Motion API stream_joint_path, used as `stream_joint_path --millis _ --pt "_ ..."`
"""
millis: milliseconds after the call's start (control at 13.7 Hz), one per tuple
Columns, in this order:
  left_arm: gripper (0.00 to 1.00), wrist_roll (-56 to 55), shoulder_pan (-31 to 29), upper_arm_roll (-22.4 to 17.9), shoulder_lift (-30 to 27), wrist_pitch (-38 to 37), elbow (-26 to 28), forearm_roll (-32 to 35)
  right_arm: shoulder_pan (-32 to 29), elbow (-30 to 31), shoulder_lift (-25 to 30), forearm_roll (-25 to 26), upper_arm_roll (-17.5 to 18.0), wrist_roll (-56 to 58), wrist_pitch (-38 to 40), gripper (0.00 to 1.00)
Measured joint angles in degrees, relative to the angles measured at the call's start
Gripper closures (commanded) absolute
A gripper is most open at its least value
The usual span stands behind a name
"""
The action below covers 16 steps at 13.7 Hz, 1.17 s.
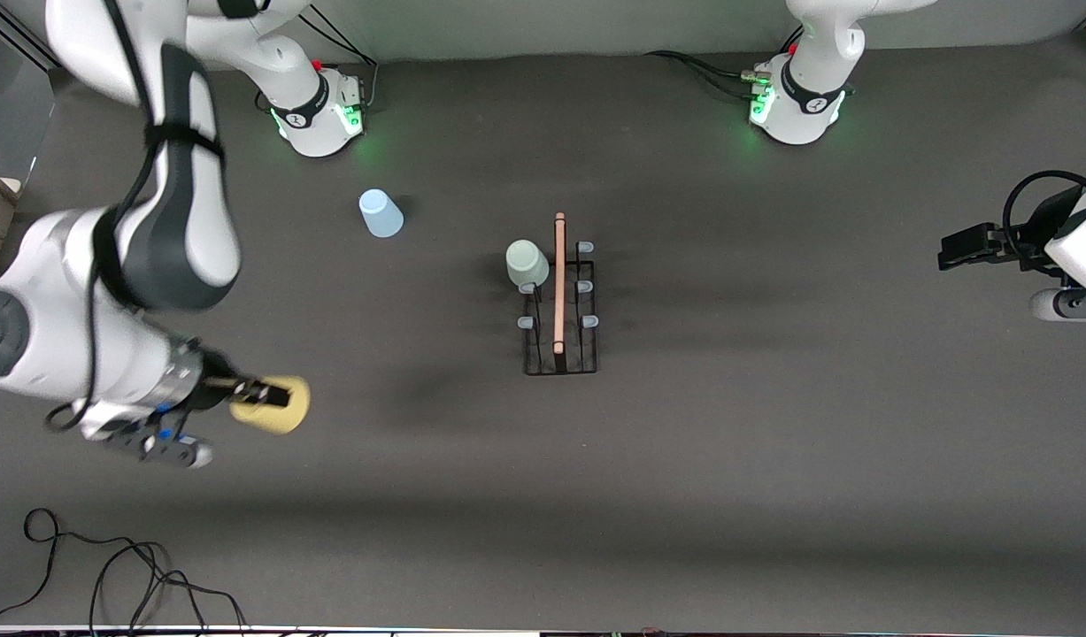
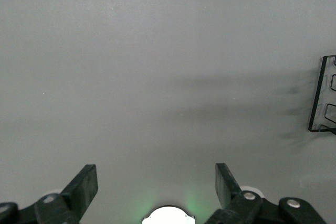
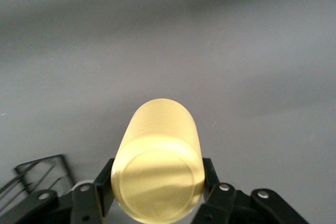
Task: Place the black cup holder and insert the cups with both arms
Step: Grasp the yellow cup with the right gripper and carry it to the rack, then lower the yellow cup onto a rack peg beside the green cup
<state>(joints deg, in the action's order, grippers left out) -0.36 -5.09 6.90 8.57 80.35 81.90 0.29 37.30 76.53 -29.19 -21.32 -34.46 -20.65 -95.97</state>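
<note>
Yellow cup (image 1: 281,405) (gripped), 3 cups (image 1: 381,214), 1 holder (image 1: 560,310).

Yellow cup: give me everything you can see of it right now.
The yellow cup is a small plain tumbler of pale, slightly translucent plastic, with no handle or markings. It is held upside down, not upright, its flat closed base facing the right wrist camera. The right gripper is shut on it, one black finger against each side of the body near the base. It is toward the right arm's end of the table, apart from the black cup holder. It is lifted clear of the table.
</note>
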Motion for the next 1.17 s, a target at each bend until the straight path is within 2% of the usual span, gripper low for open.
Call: stream_joint_path --millis 366,585,878,1171 --pt "0.00 0.0 0.0 0.0 0.0 0.4 0.0 0.0 16.2 1.6 1.3 2.4 0.2 -37.1 -0.5 1.00" --pt "0.00 0.0 0.0 0.0 -0.8 1.2 0.1 0.0 21.9 1.5 -0.2 2.5 0.5 -53.4 -3.4 1.00" --pt "0.00 0.0 1.2 0.2 -3.5 4.9 4.3 2.0 25.5 1.1 -3.7 2.5 0.9 -63.8 -6.8 1.00" --pt "0.00 -0.1 2.3 0.5 -4.9 5.5 6.2 2.9 25.9 -0.4 -6.0 2.5 3.2 -68.4 -9.5 1.00"
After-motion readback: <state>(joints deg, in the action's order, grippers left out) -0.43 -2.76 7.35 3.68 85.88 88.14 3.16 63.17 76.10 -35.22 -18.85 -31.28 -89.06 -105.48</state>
